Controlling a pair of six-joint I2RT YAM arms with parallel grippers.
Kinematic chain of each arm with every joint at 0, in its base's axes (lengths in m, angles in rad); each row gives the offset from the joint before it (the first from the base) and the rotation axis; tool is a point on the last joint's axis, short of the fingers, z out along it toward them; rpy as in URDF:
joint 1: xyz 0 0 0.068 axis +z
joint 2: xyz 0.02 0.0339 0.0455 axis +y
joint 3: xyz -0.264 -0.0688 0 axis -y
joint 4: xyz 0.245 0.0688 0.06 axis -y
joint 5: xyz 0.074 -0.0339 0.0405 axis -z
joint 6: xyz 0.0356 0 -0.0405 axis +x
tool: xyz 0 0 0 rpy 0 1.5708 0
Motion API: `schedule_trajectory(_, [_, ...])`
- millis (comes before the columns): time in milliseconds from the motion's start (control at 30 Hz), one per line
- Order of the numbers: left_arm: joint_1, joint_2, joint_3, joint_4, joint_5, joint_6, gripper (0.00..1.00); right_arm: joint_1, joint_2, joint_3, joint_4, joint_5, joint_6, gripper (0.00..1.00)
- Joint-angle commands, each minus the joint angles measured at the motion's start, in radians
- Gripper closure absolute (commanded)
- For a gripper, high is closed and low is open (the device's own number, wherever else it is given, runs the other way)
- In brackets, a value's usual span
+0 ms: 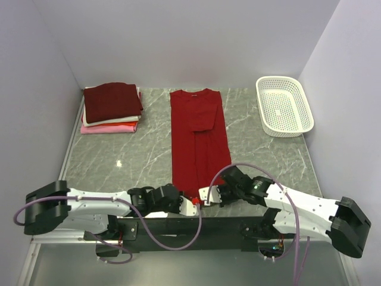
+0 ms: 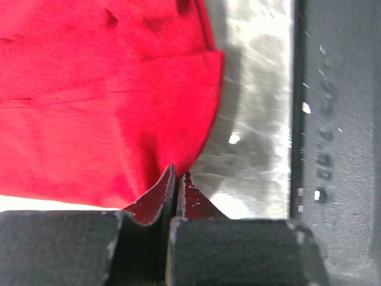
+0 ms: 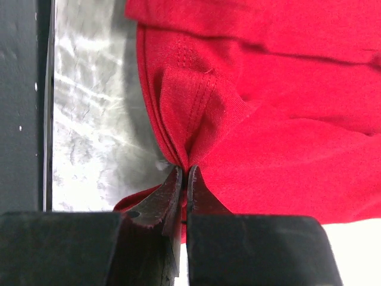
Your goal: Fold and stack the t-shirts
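Red t-shirt (image 1: pixel 199 137) lies lengthwise on table (image 1: pixel 137 161) centre, sides folded in. Left gripper (image 2: pixel 177 179) and right gripper (image 3: pixel 184 176) each pinch its near hem. Folded t-shirts stack (image 1: pixel 112 108) sits far left and white basket (image 1: pixel 284 106) far right, both apart from the shirt.

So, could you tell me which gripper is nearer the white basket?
Right, narrowly: right gripper and left gripper both pinch the red shirt, the left one further from the basket.
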Motion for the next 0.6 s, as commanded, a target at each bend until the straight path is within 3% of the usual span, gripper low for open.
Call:
schedule_trajectory(0, [0.031,-0.093,0.029,0.004,0.038,-0.005,1.0,-0.051,-0.042,0.086,-0.053,-0.078,0.023,1.0])
schedule_trajectory(400, [0.219,-0.165,0.112,-0.005,0.108,0.078,1.0,-0.28,0.029,0.242,-0.111,-0.168,-0.037,1.0])
schedule_trajectory(567, [0.431,-0.068,0.185,0.108,0.206,0.135,1.0,-0.445,0.214,0.413,-0.116,-0.221,-0.083,1.0])
